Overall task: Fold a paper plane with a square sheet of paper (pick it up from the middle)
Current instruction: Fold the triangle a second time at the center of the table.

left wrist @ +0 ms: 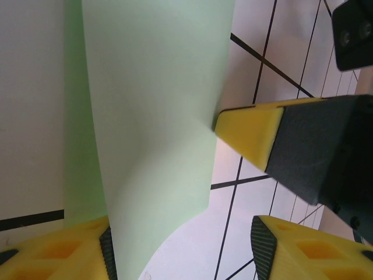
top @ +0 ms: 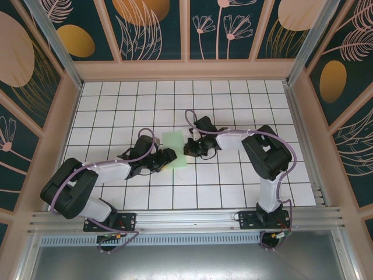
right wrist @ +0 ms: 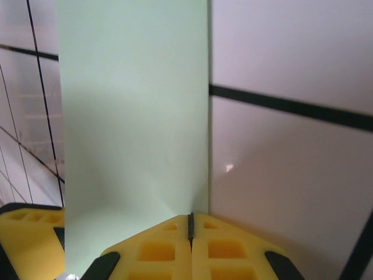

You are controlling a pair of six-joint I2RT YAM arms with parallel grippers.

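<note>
Plain pale mint-green square sheet of paper [top: 175, 147]; the white tabletop [top: 233, 99] carries a black grid; the teal twelve-o'clock wall [top: 157, 35] bears peach leaves.

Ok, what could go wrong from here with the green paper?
The right tool pinches the thin pale mint-green paper sheet only at its very edge, so it could slip out. The left tool stands open around the curved sheet; closing there might add a stray crease.
</note>
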